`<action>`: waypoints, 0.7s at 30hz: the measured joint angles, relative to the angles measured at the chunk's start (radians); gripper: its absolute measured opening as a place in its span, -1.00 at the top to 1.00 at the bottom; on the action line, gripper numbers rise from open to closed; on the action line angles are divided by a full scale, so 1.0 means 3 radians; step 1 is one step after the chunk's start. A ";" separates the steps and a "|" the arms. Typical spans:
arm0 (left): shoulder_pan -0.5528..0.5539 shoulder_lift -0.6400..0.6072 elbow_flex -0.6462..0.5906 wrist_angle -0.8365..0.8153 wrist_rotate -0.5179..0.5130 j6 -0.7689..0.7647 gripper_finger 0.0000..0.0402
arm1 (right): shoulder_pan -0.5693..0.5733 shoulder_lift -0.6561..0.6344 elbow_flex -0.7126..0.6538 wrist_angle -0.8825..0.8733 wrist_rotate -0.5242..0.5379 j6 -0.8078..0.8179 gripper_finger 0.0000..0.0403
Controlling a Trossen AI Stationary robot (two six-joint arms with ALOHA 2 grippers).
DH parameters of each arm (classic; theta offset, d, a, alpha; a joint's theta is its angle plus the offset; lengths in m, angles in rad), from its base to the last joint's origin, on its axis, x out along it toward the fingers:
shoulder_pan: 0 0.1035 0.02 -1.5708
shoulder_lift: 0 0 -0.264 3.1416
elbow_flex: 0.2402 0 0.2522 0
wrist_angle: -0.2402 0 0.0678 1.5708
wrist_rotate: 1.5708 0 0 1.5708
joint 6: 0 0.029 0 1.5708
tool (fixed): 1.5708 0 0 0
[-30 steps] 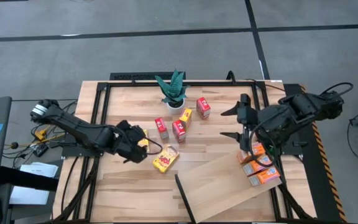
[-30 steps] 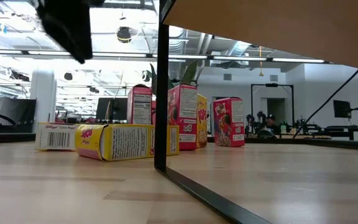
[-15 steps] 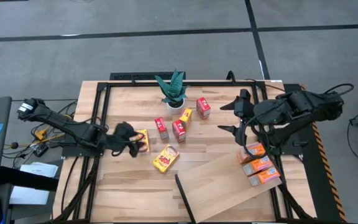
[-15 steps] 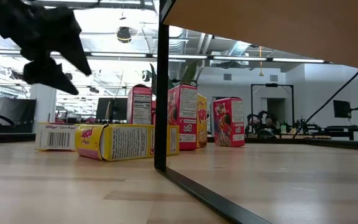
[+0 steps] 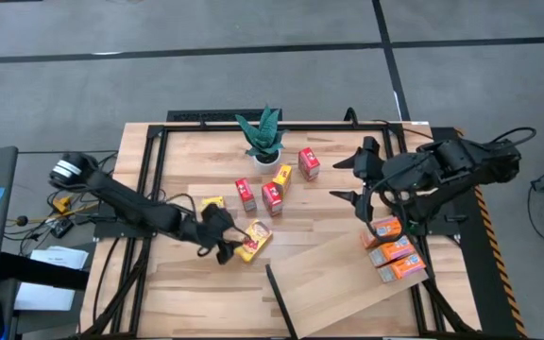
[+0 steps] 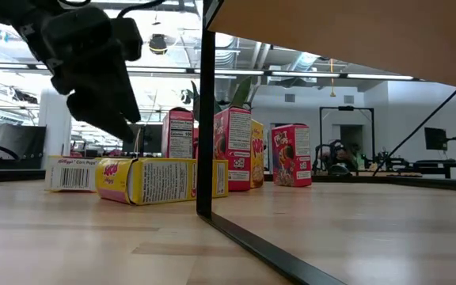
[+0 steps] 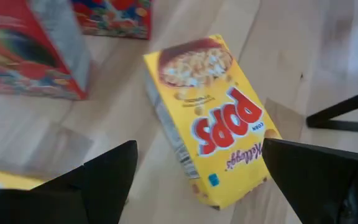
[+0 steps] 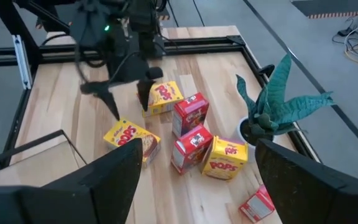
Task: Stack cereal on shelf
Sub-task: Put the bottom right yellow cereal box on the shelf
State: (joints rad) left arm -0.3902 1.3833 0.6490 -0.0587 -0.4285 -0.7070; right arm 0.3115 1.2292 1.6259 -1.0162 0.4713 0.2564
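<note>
Open left claw (image 5: 231, 246) — glossy yellow cereal box (image 5: 253, 240)

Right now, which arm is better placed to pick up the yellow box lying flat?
Left. Its gripper hangs open right over the yellow box, while the right gripper waits open across the table near the shelf.

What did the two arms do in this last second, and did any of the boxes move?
The left claw drew back from the flat yellow box toward the table's left edge, then swung in over the lying Pops box; it now hovers open above it, gripping nothing. The right claw, open, shifted only slightly. The boxes, plant and shelf stayed put.
</note>
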 joint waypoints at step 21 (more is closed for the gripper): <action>-0.0507 0.0235 0.0002 -0.0419 -0.0543 -0.0956 0.44 | 0.0000 0.0275 -0.0002 0.0043 -0.0009 -0.0091 -0.66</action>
State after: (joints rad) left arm -0.5424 1.4536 0.6495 -0.1844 -0.5915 -0.9937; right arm 0.3115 1.3117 1.6253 -1.0031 0.4688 0.2290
